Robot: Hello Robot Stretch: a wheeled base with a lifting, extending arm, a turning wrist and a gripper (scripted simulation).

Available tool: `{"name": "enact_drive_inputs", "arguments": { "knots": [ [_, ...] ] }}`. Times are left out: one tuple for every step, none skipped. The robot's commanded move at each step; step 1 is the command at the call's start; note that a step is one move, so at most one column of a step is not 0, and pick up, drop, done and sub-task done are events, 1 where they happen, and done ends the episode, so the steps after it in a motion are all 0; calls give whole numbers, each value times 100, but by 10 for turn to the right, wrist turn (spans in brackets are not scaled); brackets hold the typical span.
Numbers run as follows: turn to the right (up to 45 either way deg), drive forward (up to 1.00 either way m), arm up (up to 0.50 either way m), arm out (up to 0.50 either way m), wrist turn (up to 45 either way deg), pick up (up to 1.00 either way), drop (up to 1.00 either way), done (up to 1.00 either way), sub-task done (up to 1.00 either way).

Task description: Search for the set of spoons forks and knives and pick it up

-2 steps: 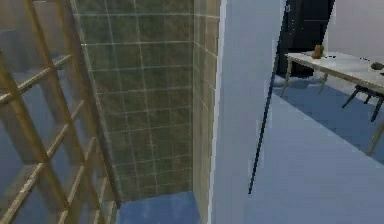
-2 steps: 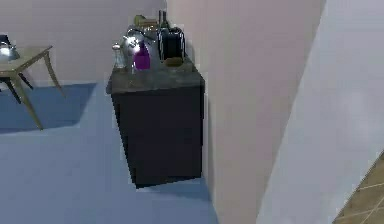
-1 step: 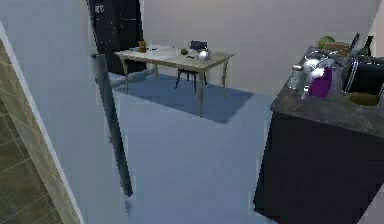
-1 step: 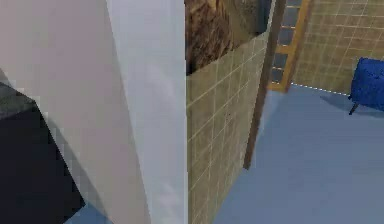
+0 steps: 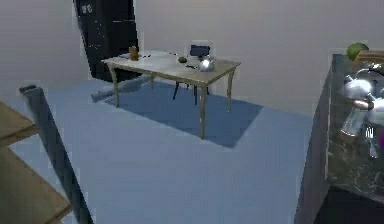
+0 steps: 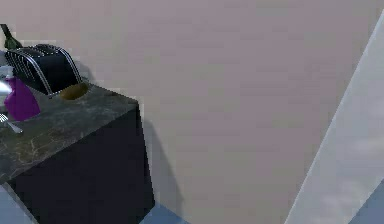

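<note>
A light wooden table (image 5: pixel 222 72) stands mid-room in the forward view. On it are a small brown thing (image 5: pixel 133 52), a flat white thing (image 5: pixel 160 57), a small dark blob (image 5: pixel 182 60) and a shiny silvery blob (image 5: pixel 207 64). None has a shape I can name as cutlery. At the forward view's right, a dark stone counter (image 5: pixel 340 160) carries a shiny metal object with thin parts (image 5: pixel 365 100). In the arm side view, a shiny purple-tinted object (image 6: pixel 18 100) lies on a dark counter (image 6: pixel 80 150).
A dark chair (image 5: pixel 185 90) sits behind the table, and a tall dark cabinet (image 5: pixel 108 35) stands against the back wall. A green round thing (image 5: pixel 357 50) tops the right counter. Wooden shelves (image 5: pixel 20 150) and a dark post (image 5: pixel 55 150) stand at left. A toaster (image 6: pixel 50 68), a bottle (image 6: pixel 10 35) and blue floor (image 5: pixel 160 160) also show.
</note>
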Motion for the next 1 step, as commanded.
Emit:
{"name": "enact_drive_inputs", "arguments": {
  "knots": [
    [-30, 0, 0, 0, 0, 0, 0, 0, 0]
  ]
}}
